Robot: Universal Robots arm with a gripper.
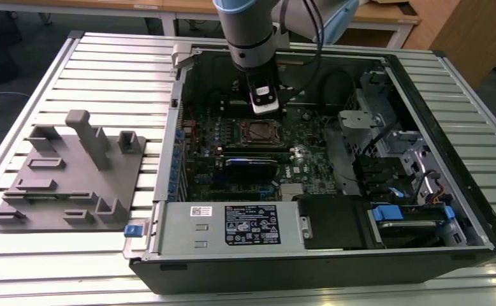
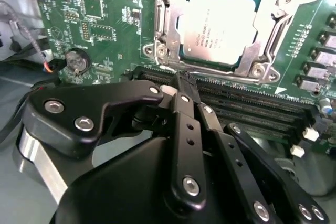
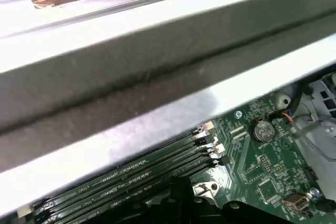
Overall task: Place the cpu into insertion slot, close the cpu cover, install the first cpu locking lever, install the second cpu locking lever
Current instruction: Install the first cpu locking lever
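Arm comes down near-vertical from the top of the exterior view into the open computer case (image 1: 452,191), wrist pointing down at the motherboard (image 1: 231,172). Gripper (image 1: 263,107) hangs just above the insertion slot (image 1: 258,132), toward the case's far wall.

Second wrist view: gripper (image 2: 181,85) fingers pressed together, tips meeting over the memory slots (image 2: 247,106) just beside the socket; nothing pinched between them. The black finger links fan out toward the camera.

Cpu (image 2: 218,24) is seated flat in the insertion slot (image 2: 160,51), dull grey top facing up. Cpu cover (image 2: 273,3) lies down around it, chip top showing through its window. Whether the locking levers are hooked, cannot tell.

First wrist view: memory slots (image 3: 131,179) and a coin cell (image 3: 262,129) on the green board, below the case's pale edge (image 3: 157,124).

Exterior view's left: grey fixture tray (image 1: 69,178) on the slatted table (image 1: 103,70), well apart from the arm
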